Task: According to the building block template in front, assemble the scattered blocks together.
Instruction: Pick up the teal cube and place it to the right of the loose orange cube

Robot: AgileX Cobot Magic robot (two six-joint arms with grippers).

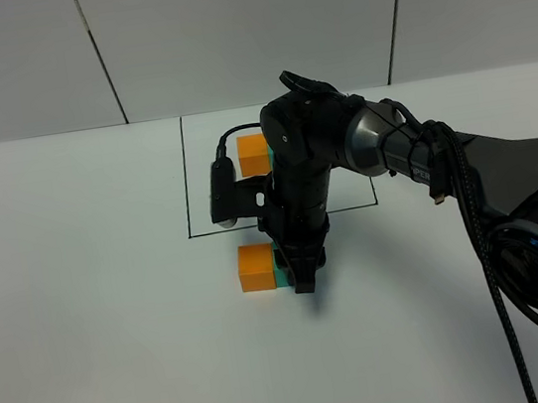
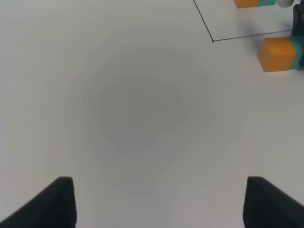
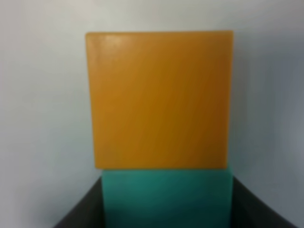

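Observation:
The template's orange cube (image 1: 253, 154) sits inside the black drawn outline (image 1: 185, 188); my right arm hides its teal cube in the high view. Both template cubes show at the edge of the left wrist view (image 2: 247, 3). The loose orange cube (image 1: 255, 267) lies in front of the outline, with the loose teal cube (image 1: 281, 272) touching its right side. My right gripper (image 1: 298, 276) points down, its fingers (image 3: 80, 211) close on both sides of the teal cube (image 3: 166, 197), which is flush against the orange cube (image 3: 159, 99). My left gripper (image 2: 159, 179) is open and empty over bare table.
The white table (image 1: 85, 318) spreads all around. The right arm crosses the right half of the outline, and its thick black cable hangs to the right of the outline. The left wrist view shows the loose pair (image 2: 276, 53) beyond the outline's corner (image 2: 212, 40).

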